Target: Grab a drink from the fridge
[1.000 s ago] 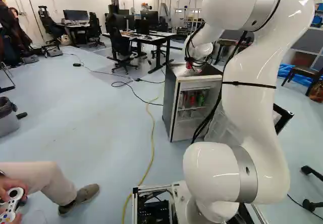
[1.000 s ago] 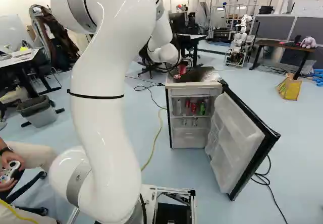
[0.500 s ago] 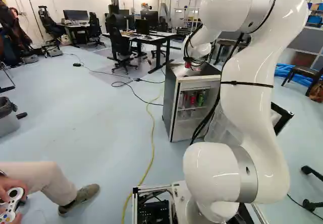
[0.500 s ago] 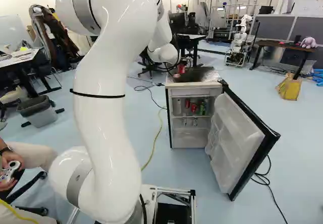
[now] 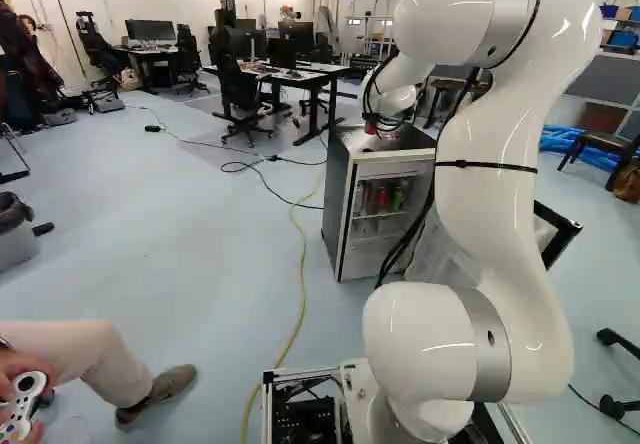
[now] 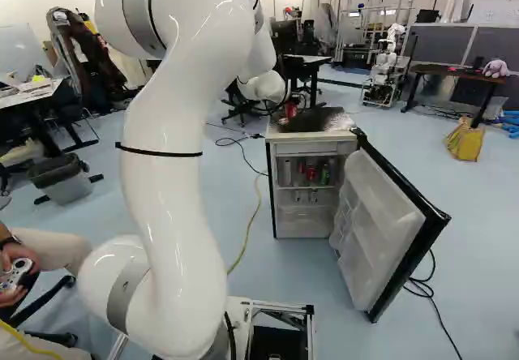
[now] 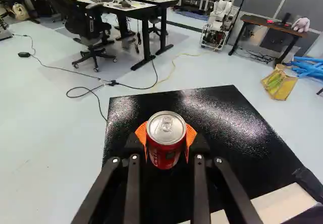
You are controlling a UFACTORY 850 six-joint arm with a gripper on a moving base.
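Your jaws pinch the red can [image 7: 165, 139] from both sides, upright over the fridge top [image 7: 217, 114], a hold that should let you set it down without tipping.

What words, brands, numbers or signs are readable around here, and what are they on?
Nothing is legible enough to quote.
Red can held by the gripper: marks on its side, too small and blurred to read.
Cans inside the fridge: any print is too small.
Game controller: any markings too small.
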